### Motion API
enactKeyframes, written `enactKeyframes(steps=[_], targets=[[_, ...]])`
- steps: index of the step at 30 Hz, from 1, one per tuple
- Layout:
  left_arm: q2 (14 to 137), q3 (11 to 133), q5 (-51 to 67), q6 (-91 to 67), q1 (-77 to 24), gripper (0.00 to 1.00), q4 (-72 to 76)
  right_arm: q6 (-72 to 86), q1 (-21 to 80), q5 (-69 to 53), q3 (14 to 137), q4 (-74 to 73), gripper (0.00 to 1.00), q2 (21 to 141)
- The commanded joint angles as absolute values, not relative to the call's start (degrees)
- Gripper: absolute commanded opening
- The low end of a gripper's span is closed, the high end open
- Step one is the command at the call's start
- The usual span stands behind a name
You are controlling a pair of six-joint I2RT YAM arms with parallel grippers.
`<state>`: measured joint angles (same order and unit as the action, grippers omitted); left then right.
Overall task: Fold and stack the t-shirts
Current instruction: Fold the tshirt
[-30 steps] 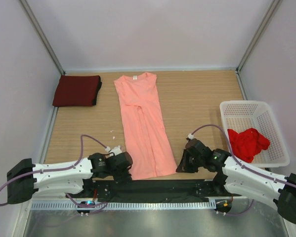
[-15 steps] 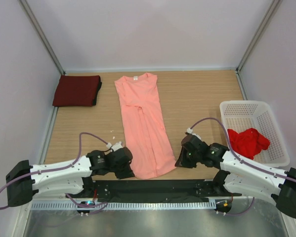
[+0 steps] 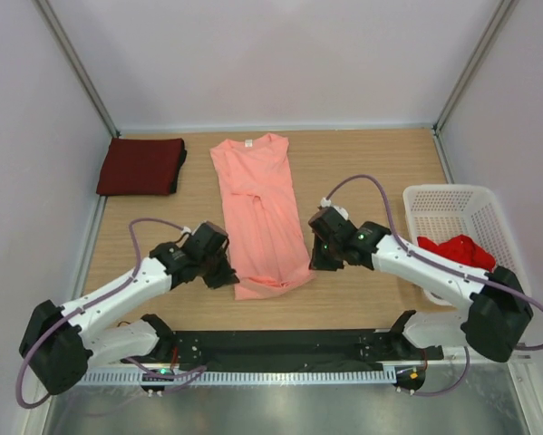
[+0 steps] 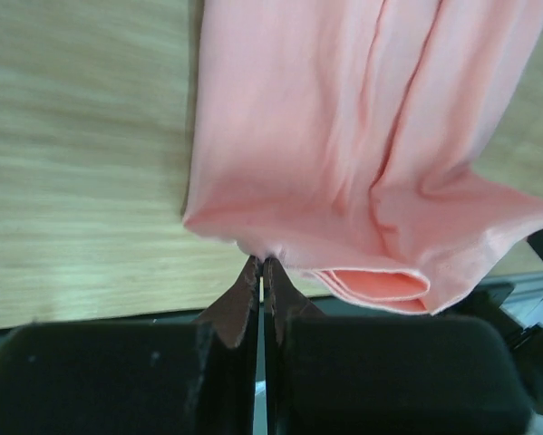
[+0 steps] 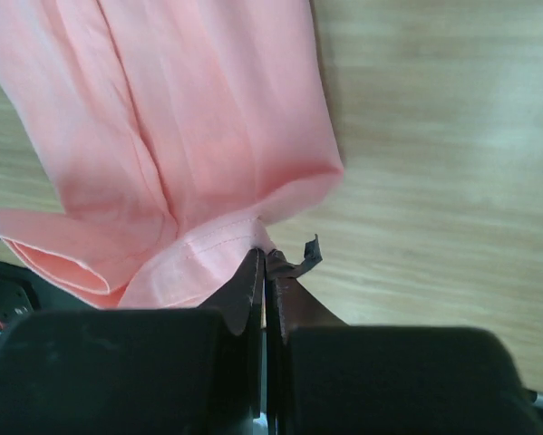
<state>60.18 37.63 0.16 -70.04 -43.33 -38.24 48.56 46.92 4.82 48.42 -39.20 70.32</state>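
- Left gripper (image 4: 260, 270) pinches the salmon-pink t-shirt (image 3: 256, 195) by its near-left hem corner
- Right gripper (image 5: 263, 258) pinches the near-right corner
- Maroon t-shirt (image 3: 141, 166) lies folded far left
- Red t-shirt (image 3: 452, 260) sits in the basket (image 3: 452, 191)

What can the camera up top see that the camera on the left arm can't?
Only the top view: the folded maroon t-shirt and the white basket with the red t-shirt inside. Only the left wrist view: up close, the left jaws pinched shut on a hem corner. Both: the pink t-shirt and the wooden table.
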Motion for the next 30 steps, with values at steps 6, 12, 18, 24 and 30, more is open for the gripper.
enactKeyframes(steps=[6,12,18,24,30], targets=[[72.0,51.0,6.1,-53.3,-28.9,0.0,-38.0,33.0,39.0,6.2,68.8,-38.8,0.01,85.1],[82.3,60.5,8.2,-48.2,-20.1,0.0,-36.7,24.5,35.0,4.0,84.1,-41.4,0.01,98.6],[91.3,70.3,14.2,-44.9,-14.2,0.0,-33.0,22.6,32.0,2.1,98.1,-43.4,0.01,110.1],[103.6,79.4,17.6,-44.7,-10.6,0.0,-35.4,21.2,29.4,-1.1,108.6,-45.8,0.01,118.8],[111.5,86.1,19.2,-44.7,-9.7,0.0,-35.1,20.7,26.5,-5.1,115.4,-46.1,0.01,123.7]])
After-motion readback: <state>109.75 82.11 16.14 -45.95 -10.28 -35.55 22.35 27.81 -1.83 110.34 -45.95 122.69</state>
